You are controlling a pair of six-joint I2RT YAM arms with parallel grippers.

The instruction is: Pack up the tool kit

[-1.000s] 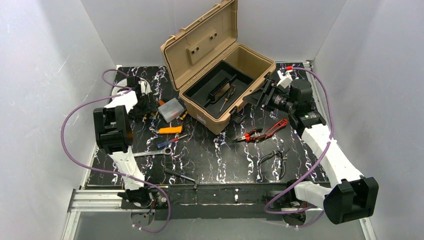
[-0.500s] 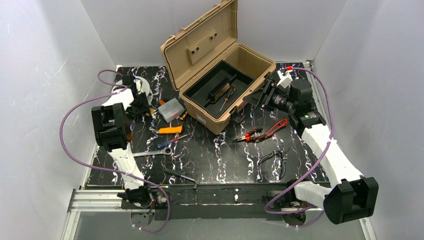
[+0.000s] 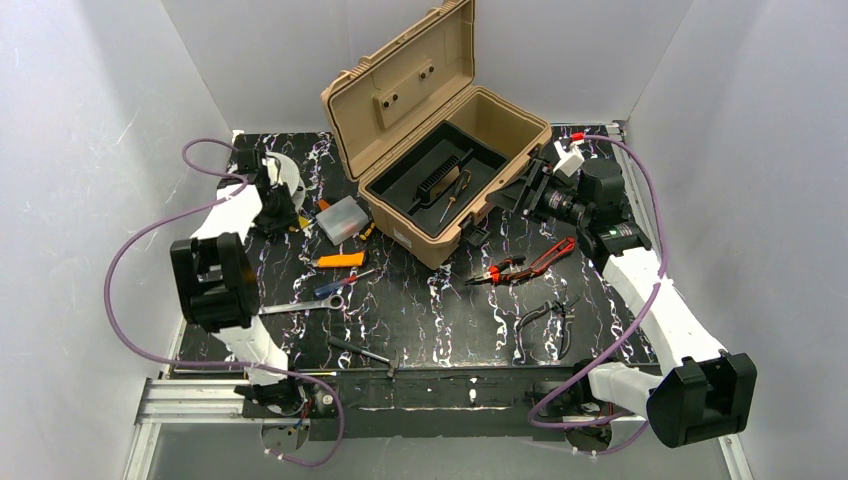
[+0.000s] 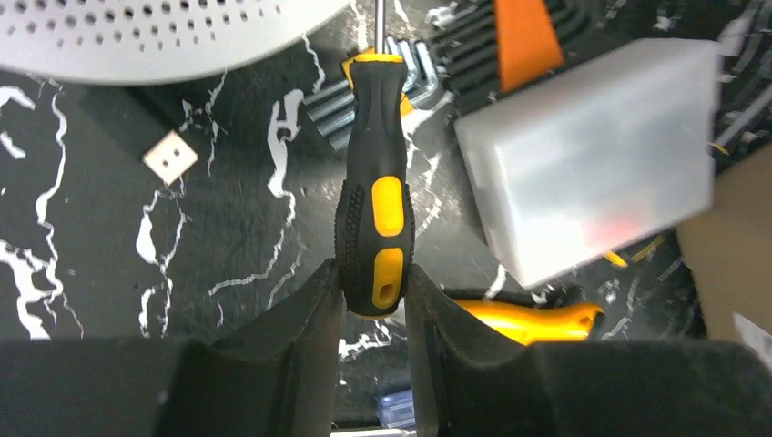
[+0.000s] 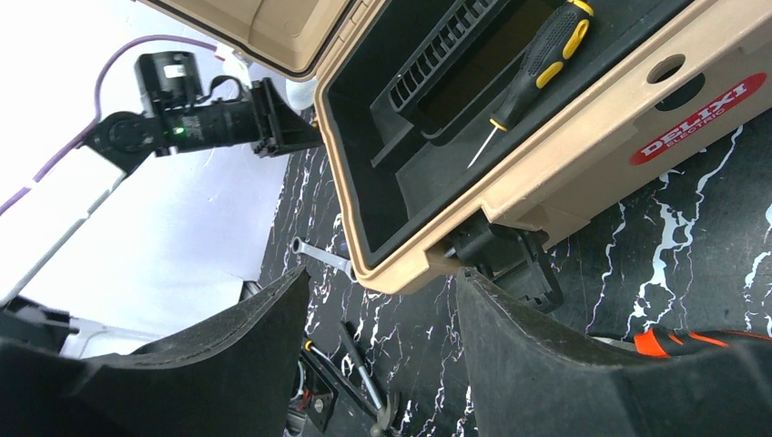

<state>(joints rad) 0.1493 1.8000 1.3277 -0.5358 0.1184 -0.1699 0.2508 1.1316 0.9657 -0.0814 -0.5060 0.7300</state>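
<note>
One tan toolbox stands open at the upper centre of the top view, its black inner tray exposed. Two yellow-and-black screwdrivers show. One screwdriver lies in the tray. The other screwdriver is above the table at the upper left. Two pairs of pliers lie on the table right of centre: the red-handled pliers and, below them, the dark-handled pliers. One clear box and one grey spool sit near the held screwdriver.

The left gripper is clamped on the butt of that screwdriver's handle. The right gripper stands wide apart, holding nothing, just beside the toolbox's front corner.
</note>
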